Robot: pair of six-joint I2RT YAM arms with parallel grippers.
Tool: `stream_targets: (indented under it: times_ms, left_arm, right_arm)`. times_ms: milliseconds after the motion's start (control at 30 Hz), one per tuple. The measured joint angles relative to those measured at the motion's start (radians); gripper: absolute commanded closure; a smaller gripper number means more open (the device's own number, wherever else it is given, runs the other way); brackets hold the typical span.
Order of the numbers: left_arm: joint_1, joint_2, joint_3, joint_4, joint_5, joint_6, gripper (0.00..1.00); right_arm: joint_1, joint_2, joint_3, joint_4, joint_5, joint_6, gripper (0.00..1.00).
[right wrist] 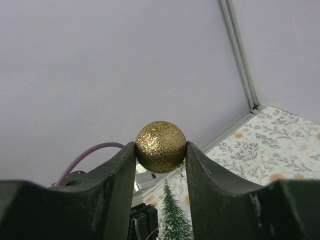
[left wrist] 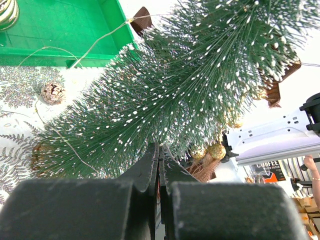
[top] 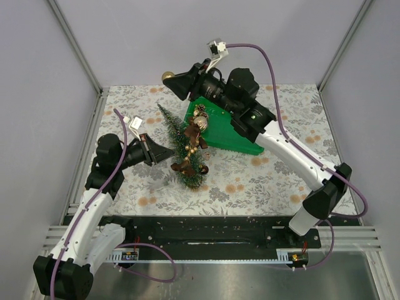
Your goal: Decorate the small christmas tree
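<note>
The small christmas tree (top: 180, 142) stands on the floral mat, leaning, hung with brown bows, gold beads and a thin wire. It fills the left wrist view (left wrist: 175, 90) and shows small in the right wrist view (right wrist: 174, 215). My left gripper (top: 169, 154) is shut, its tips (left wrist: 159, 150) against the tree's lower bristles; I cannot tell whether anything is pinched. My right gripper (top: 173, 81) is raised above the mat's far edge, behind the treetop, shut on a gold glitter ball (right wrist: 161, 146), which also shows in the top view (top: 167, 77).
A green tray (top: 231, 134) lies right of the tree, partly under the right arm; in the left wrist view (left wrist: 60, 30) it holds a striped gold ball (left wrist: 7, 12). A pine cone (left wrist: 53, 92) lies on the mat beside it. Grey walls enclose the table.
</note>
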State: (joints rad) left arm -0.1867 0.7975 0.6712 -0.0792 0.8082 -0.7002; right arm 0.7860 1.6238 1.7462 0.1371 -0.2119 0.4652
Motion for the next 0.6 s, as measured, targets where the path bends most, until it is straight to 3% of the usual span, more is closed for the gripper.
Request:
stream_targets:
  times_ms: [600]
  left_arm:
    - [-0.002, -0.006, 0.000, 0.002, 0.000, 0.000, 1.00]
  right_arm:
    - [0.053, 0.060, 0.045, -0.011, -0.037, 0.042, 0.83]
